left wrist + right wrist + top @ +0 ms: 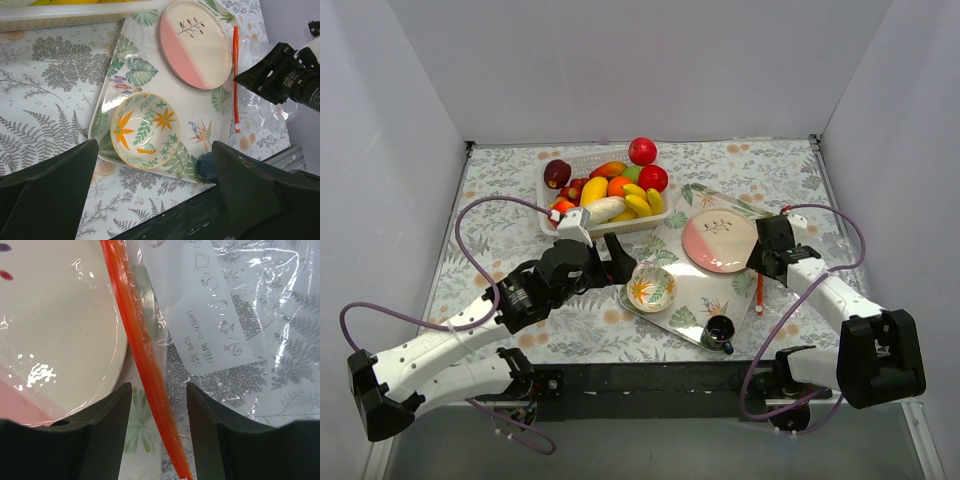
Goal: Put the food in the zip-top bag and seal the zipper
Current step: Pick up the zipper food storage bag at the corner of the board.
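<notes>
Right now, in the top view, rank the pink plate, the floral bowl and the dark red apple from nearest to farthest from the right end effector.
1. pink plate, just left of the right end effector.
2. floral bowl, farther left, on the leaf tray.
3. dark red apple, far left, in the basket's back corner.

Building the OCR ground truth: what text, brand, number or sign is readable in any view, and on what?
"DATE": on the white panel printed on the zip-top bag, right wrist view.
"CONTENT": same panel, the line beside it.
The small characters before both words are too blurred to read, and the panel's other marks are little drawings, not text.
Top and left wrist views: no readable text.
</notes>
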Robot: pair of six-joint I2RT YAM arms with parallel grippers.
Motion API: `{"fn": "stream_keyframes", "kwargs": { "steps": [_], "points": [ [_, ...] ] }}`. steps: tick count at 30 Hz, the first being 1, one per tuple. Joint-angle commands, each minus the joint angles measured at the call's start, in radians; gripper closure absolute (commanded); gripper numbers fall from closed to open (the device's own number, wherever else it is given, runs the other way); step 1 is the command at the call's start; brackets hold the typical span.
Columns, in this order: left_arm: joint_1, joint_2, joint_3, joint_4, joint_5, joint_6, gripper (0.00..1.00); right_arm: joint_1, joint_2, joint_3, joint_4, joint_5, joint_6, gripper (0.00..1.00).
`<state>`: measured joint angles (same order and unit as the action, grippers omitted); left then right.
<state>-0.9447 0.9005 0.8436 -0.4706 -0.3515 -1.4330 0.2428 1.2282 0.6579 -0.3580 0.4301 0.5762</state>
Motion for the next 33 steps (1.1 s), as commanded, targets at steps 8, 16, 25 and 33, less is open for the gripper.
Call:
{"fn": "stream_keyframes", "kwargs": {
  "steps": [8,16,25,33],
  "points": [
    [0.001,-0.017,-0.003,-0.014,-0.017,-0.004,0.02,-0.027,0.020,0.006,0.040,-0.005,-0.019,0.50],
    [0.001,-0.011,-0.008,-0.011,-0.017,-0.009,0.02,-0.033,0.028,0.005,0.053,-0.007,-0.038,0.66],
    [0.000,-0.006,-0.015,-0.008,-0.014,-0.014,0.02,-0.036,0.025,0.014,0.047,-0.004,-0.052,0.92],
    [0.000,-0.015,-0.029,0.006,-0.001,-0.014,0.02,-0.045,0.016,0.037,-0.002,0.042,-0.039,0.48]
  ]
}}
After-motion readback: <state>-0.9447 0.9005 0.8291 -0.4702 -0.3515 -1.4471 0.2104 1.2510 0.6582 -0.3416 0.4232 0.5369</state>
